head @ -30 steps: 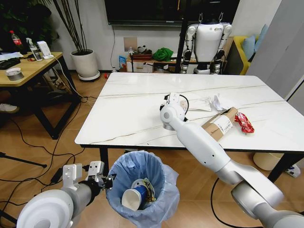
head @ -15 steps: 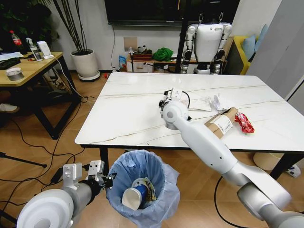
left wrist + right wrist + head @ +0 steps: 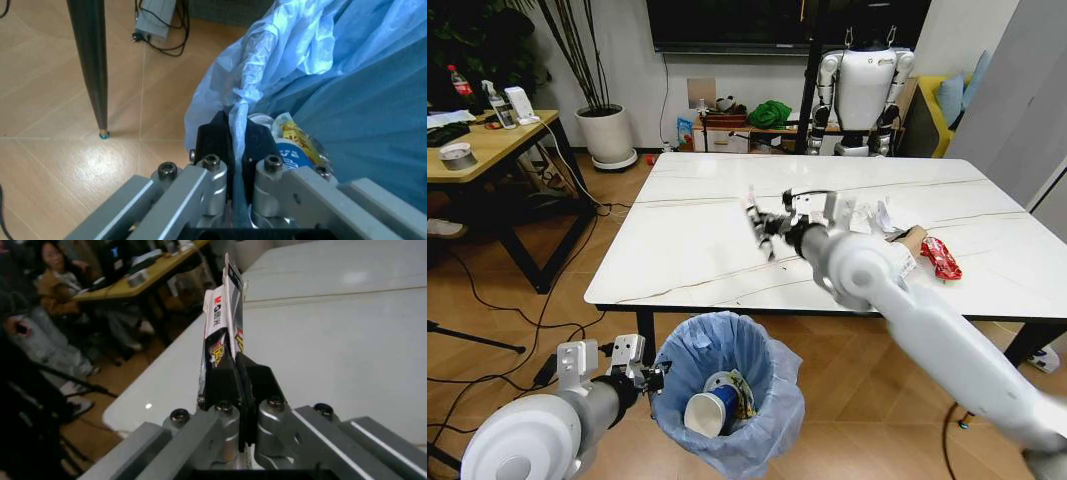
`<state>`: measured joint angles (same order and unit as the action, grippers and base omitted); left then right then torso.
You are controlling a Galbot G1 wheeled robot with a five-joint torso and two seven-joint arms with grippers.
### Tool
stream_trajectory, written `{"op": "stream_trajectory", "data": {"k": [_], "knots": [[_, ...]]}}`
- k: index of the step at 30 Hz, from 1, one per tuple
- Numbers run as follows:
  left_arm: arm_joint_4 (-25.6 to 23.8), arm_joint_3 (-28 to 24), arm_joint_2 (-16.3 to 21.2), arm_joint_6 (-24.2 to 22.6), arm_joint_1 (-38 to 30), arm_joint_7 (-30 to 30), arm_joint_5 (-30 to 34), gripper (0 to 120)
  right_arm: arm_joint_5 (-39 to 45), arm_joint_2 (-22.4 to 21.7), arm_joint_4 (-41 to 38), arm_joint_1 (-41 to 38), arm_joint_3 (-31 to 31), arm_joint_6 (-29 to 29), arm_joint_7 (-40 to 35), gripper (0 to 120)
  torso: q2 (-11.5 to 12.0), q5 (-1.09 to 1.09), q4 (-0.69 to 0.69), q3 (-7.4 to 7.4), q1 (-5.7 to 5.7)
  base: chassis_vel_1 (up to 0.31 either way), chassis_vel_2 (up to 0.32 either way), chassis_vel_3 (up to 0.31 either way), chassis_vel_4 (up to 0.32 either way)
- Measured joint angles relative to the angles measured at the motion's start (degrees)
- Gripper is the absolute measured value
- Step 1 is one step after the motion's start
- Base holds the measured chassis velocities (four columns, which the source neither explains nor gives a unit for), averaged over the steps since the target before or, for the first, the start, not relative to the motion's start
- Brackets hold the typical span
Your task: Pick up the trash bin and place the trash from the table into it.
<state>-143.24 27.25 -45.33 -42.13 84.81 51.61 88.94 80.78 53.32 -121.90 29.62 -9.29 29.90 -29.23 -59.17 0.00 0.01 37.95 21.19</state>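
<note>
The trash bin (image 3: 727, 392), lined with a crinkled blue bag, stands on the floor just in front of the table (image 3: 692, 240). My left gripper (image 3: 653, 379) is shut on the bag's rim (image 3: 238, 102). Inside lie a blue-banded paper cup (image 3: 708, 413) and a yellow scrap (image 3: 298, 142). My right gripper (image 3: 767, 228) hovers over the table's middle, shut on a flat printed wrapper (image 3: 224, 315) held upright. To its right on the table lie a cardboard box (image 3: 907, 247), a red wrapper (image 3: 940, 257), and white tissues and clear wrappers (image 3: 874, 215).
A wooden desk (image 3: 487, 145) with clutter stands to the left, cables trailing on the floor beneath it. Another robot (image 3: 864, 88) and a potted plant (image 3: 607, 130) are behind the table. A black table leg (image 3: 90, 65) rises close to the bin.
My right arm has lifted off the tabletop and swung toward the left with the flat wrapper in its fingers. The left gripper and the bin have stayed put.
</note>
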Motion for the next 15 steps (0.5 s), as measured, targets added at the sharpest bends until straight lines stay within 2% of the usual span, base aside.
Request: {"op": "stream_trajectory", "data": {"k": [6,15], "knots": [[0.00,-0.02,-0.70,0.00,-0.51,0.45,0.59,0,-0.27,-3.55,-8.27,6.10,3.42,-0.02,4.62,0,0.00,-0.01,-0.01,0.00,0.00,0.000,0.000,0.000,0.000],[0.00,0.05,-1.80,0.00,0.03,1.93,1.08,0,-7.30,-4.74,-10.73,14.92,4.58,-1.36,7.83,0,0.02,0.00,0.00,0.01,0.00,0.000,0.000,0.000,0.000]]}}
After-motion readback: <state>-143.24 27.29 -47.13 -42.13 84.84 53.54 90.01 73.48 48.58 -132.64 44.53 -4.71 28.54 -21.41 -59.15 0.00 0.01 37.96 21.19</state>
